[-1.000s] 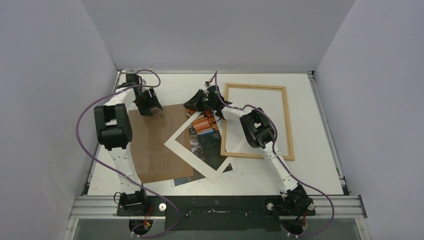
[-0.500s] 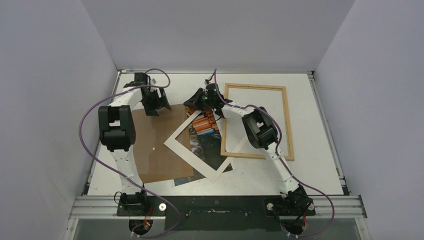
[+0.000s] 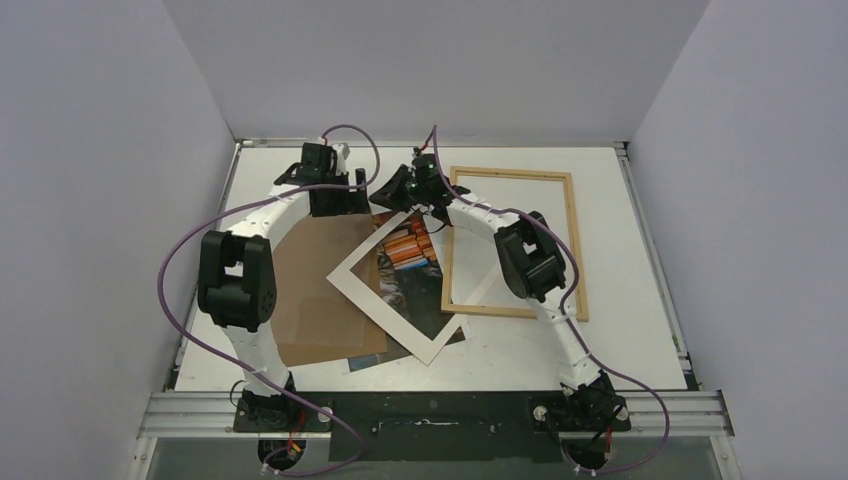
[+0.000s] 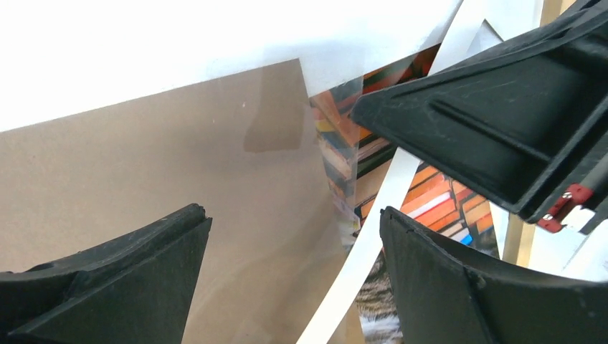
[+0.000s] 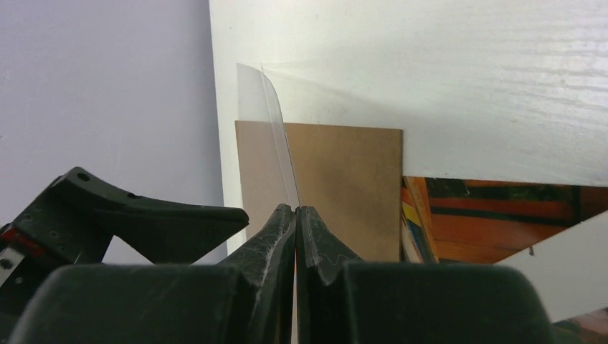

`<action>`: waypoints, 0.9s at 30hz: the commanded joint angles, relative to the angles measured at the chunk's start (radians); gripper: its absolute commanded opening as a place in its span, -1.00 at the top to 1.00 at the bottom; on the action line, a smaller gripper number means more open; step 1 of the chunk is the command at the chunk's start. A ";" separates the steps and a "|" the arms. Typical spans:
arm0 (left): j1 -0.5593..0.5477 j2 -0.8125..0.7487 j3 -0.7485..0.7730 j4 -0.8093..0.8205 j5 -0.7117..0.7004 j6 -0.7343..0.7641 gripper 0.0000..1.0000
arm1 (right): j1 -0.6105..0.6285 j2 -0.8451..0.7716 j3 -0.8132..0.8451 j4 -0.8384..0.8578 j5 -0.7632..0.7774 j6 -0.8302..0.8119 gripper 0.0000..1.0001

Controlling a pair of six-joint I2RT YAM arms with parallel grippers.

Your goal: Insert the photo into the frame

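Clearing seemed the step in hand: the right gripper (image 5: pixel 296 209) pinched a clear sheet (image 5: pixel 276 154), the left gripper (image 4: pixel 294 215) gaped wide nearby. The photo (image 3: pixel 405 250) lay under the white mat (image 3: pixel 350 288), beside the frame (image 3: pixel 510 172); next, probably lifting that sheet off.

The white table (image 3: pixel 620 345) carries only flat pieces. On the near side of the left claw (image 3: pixel 343 207) lies a brown board (image 3: pixel 305 300) (a clear sheet (image 5: pixel 267 122), one edge pinched in the right claw (image 3: pixel 388 197), lies partly over it). Just on the near side of the right claw the photo (image 3: pixel 408 250) lies face up, with a white mat (image 3: pixel 348 288) skewed across it. To that claw's right lies the wooden frame (image 3: pixel 578 250), its near left corner overlapping the mat.
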 commanded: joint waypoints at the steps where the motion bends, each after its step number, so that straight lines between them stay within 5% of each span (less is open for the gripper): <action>1: -0.043 -0.029 -0.007 0.095 -0.122 0.027 -0.77 | -0.013 -0.098 0.002 -0.053 0.022 0.031 1.00; 10: -0.108 -0.007 -0.056 0.168 -0.204 0.043 -0.84 | -0.022 -0.127 -0.032 0.019 0.010 0.138 1.00; 22: -0.124 0.018 -0.035 0.173 -0.275 0.023 -0.60 | -0.020 -0.137 -0.034 0.027 0.003 0.185 1.00; 27: -0.156 0.013 -0.059 0.200 -0.369 0.042 -0.75 | -0.019 -0.154 -0.059 0.055 0.011 0.231 1.00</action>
